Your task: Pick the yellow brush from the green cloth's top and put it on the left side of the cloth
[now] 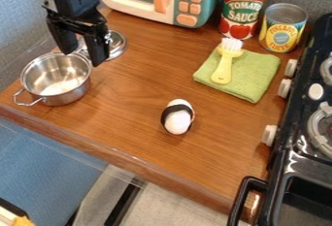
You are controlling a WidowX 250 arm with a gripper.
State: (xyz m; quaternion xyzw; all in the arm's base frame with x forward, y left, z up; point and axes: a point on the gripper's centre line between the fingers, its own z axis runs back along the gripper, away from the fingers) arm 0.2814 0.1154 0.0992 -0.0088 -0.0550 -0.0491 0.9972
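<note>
"Where's the brush?"

"The yellow brush (222, 67) lies on the green cloth (253, 77), bristles towards the red-labelled can (242, 14). The gripper (82, 58) is well apart from it, over by the steel pot (74, 93), its fingers (98, 50) spread with nothing between them."

"What worries you about the grasp?"

"The cloth is soft and right underneath. If the fingers close too low, they could pinch fabric and drag it along with the brush. Too high, and the smooth-looking handle may slip out."

"And near the bristles?"

"The can stands close there, so a grasp at the head might knock it."

"What about setting it down?"

"It belongs on the bare counter (133, 99) left of the cloth. Let go too soon, and it could end up half on the cloth's edge. Swing too wide, and it might bump the banded egg (177, 122)."
</note>
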